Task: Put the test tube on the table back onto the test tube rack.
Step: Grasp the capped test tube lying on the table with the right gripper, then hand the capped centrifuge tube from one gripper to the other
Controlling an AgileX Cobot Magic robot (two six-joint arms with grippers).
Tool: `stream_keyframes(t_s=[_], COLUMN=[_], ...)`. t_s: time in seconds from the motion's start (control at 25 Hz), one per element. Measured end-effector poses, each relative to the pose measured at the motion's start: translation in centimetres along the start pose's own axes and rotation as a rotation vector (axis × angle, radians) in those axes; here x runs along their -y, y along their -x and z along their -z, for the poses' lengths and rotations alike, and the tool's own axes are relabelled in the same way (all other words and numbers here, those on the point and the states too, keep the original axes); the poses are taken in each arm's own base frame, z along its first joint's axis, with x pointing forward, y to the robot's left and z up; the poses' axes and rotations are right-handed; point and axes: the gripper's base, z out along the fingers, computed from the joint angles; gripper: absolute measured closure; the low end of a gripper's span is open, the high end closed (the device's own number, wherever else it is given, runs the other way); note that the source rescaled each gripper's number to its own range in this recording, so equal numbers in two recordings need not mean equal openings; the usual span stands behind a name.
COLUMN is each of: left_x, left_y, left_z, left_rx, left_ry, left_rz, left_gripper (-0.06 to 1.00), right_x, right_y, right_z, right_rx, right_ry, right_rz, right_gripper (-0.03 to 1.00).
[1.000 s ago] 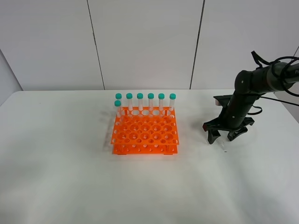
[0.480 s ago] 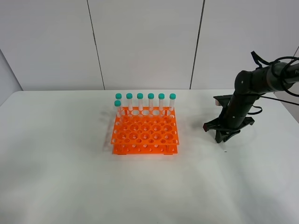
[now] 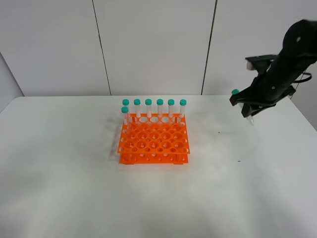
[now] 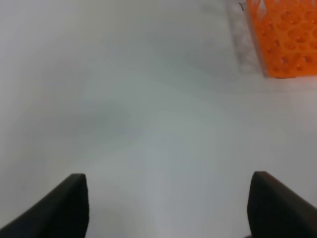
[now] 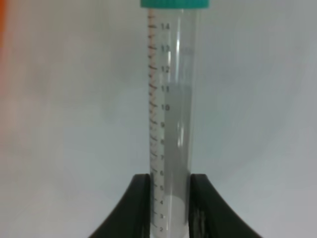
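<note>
The right gripper (image 5: 168,201) is clenched on the test tube (image 5: 171,124). Its two black fingers (image 5: 136,208) pinch the clear barrel low down, near the pointed end, and the rest of the barrel and the teal cap (image 5: 174,4) reach out past them. From the high camera the gripper hangs in the air, clear of the table (image 3: 74,198). The tube lies slanted in it, with the cap on the side toward the rack and the tip pointing down and away.

The left gripper (image 4: 168,208) is released. Its fingers stand wide apart with nothing between them, just bare tabletop beneath and a corner of the rack off to one side ahead of it.

By my reading, picking up the tube is done, while carrying it across and putting it in are not. The orange rack (image 3: 153,141) stands well apart from the right gripper and below it, toward the middle of the table. Seven capped tubes (image 3: 160,106) stand along its far edge, and most holes nearer the camera are empty. The tube would need to be turned upright, tip down, before going into a hole.

The tabletop is plain matte white. Behind it is a pale panelled wall (image 3: 148,44) with thin dark seams.
</note>
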Motion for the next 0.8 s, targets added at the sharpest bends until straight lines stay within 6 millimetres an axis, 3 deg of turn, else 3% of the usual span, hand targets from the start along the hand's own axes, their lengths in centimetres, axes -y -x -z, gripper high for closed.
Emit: stream_keyframes(t_s=[0.12,0.28,0.44,0.56,0.8], left_x=[0.0,0.0,0.0,0.0,0.0], left_y=[0.0,0.0,0.0,0.0,0.0], left_z=[0.0,0.0,0.0,0.0,0.0], left_rx=[0.000,0.000,0.000,0.000,0.000], left_ry=[0.000,0.000,0.000,0.000,0.000], left_rz=[0.000,0.000,0.000,0.000,0.000], left_gripper=[-0.06,-0.06,-0.06,-0.06,-0.06], right_x=[-0.3,-1.1,-3.5,-6.2,-12.5], right_y=[-1.0,-4.4,-6.7,-6.9,-6.2], right_z=[3.8,6.3,8.6,9.1,7.8], right_rx=[0.104,0.128,0.170,0.190,0.260], right_ry=[-0.018,-0.027,-0.033,0.011,0.239], right_rz=[0.003,0.015,0.096,0.176,0.410], right_gripper=[0.95,0.95,0.95,0.95,0.95])
